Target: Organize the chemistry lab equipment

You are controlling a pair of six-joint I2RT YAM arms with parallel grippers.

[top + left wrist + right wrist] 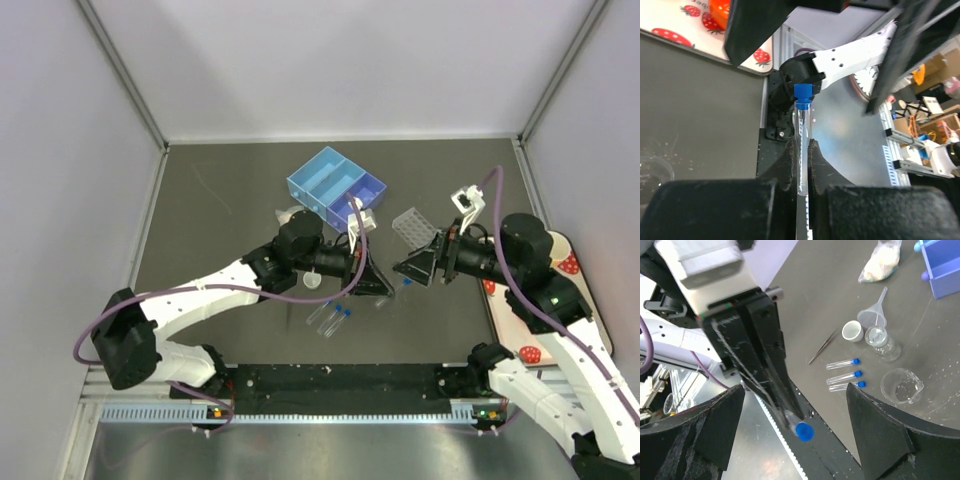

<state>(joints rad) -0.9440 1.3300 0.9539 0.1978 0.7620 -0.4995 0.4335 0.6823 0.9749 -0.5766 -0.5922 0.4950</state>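
My left gripper is shut on a clear blue-capped test tube and holds it above the table, cap pointing at my right gripper. My right gripper is open and empty, its fingers spread either side of the held tube. Three more capped tubes lie side by side on the table. The clear holed rack stands behind the grippers. A funnel, a small white cup, a small beaker, a round dish and a thin stick lie nearby.
A blue divided box sits at the back centre. A strawberry-patterned tray lies at the right edge under the right arm. A small clear bag lies near the box. The table's front rail runs close below the grippers.
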